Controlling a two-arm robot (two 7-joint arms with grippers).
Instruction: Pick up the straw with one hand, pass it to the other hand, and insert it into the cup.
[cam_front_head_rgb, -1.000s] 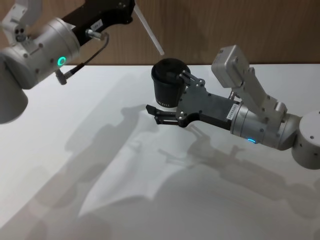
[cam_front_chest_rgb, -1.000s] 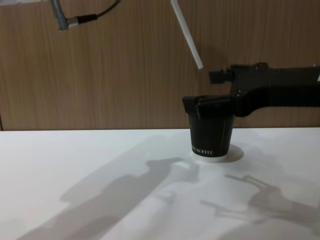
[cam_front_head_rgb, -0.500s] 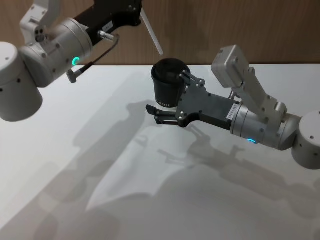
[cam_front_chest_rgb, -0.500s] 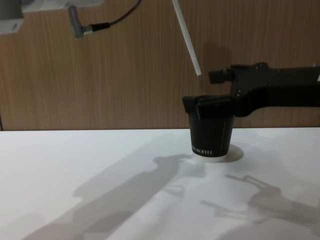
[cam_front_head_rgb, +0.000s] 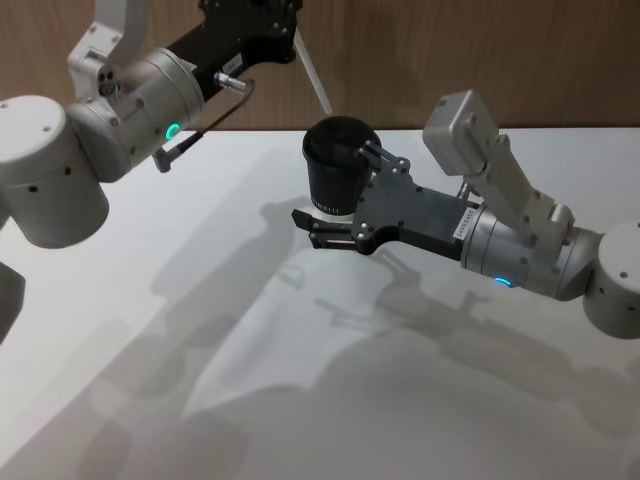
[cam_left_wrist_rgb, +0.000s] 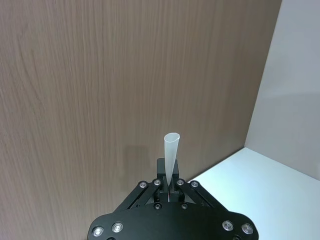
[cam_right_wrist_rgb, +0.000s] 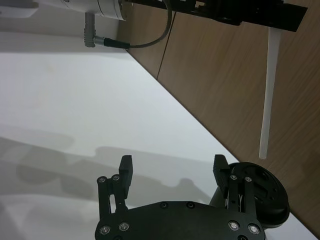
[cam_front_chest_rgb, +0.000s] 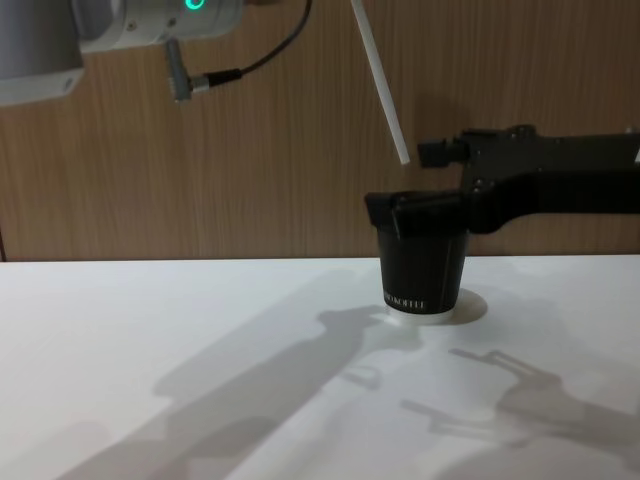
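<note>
Evidently carrying the straw (cam_front_chest_rgb: 380, 80) high in the left claw (cam_left_wrist_rgb: 169, 181), clenched on its upper end, so as to leave most of the length free below the grip for threading into the lid (cam_front_head_rgb: 338, 135). Probably bracing the cup (cam_front_chest_rgb: 422, 265) on the worktop (cam_front_chest_rgb: 150, 340) with the right claw (cam_right_wrist_rgb: 174, 170): spread wide and grasping nothing, parked at the cup's side with one finger (cam_right_wrist_rgb: 221, 172) close against the lid's edge and the other lower, nearer the body. Cannot tell whether touching the cup or guarding it. As for the straw's long axis: steeply tilted, leaning toward the robot's left at the upper end, pointing down at the cup with the lower open end. Hovering with that tip just above the lid, apart from it, not yet inserted. Judging by the slant, needs bringing closer to upright and lining up over the lid's opening before any lowering; otherwise likely to skid off the plastic or nudge the cup against the spread finger
</note>
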